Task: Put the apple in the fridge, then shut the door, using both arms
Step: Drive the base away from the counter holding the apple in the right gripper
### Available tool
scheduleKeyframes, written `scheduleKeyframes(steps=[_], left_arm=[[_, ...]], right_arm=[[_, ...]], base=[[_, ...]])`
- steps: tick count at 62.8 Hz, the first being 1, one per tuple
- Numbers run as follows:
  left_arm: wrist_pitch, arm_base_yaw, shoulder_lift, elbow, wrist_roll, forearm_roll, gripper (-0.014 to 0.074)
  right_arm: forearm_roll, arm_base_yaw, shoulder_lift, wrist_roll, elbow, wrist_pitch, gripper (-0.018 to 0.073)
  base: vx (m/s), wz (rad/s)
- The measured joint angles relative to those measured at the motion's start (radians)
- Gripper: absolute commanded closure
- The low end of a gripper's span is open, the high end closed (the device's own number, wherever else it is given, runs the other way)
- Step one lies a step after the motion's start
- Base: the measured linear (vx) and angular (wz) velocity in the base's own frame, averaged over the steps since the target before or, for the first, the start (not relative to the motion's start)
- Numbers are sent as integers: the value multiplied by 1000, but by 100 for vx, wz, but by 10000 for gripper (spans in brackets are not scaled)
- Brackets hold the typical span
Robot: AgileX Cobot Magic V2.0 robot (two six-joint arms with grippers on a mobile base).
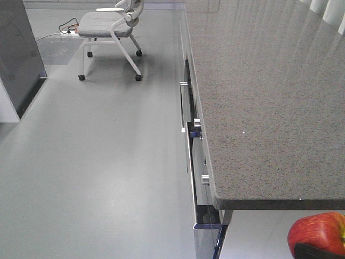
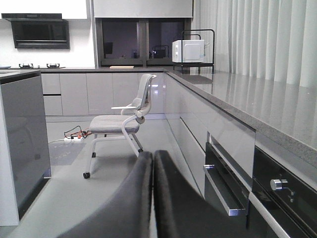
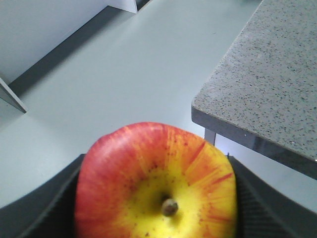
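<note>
On my right wrist feed the apple [image 3: 156, 181] fills the lower half of the picture. Its stem end faces the camera, with yellow around the stem and red streaks out to the rim. The right jaws are pinching it: one dark pad [image 3: 47, 210] sits against its left flank and the other against its right, so the fruit is squarely between them. The speckled grey desk [image 3: 267, 84] has its corner just above and to the right of the apple, apart from it, and pale floor [image 3: 124, 74] lies beyond.

From the front camera the apple [image 1: 317, 233] shows off the desk's [image 1: 259, 97] near edge and lower than its top. A dark finger [image 1: 319, 252] cups it from beneath.

The left wrist feed shows the left jaws pressed together with only a thin slit between the two dark fingers [image 2: 171, 198] and nothing held. They point along the front of the desk [image 2: 257, 99]. A grey chair [image 2: 119, 124] stands on the floor to the left of the desk.
</note>
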Motion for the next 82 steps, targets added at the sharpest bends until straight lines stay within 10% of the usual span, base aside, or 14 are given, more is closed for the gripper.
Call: scheduleKeyframes(steps=[82], left_arm=[[0, 0, 0, 0, 0, 0, 603]], right_arm=[[1, 0, 0, 0, 0, 1, 204]], base=[[0, 30]])
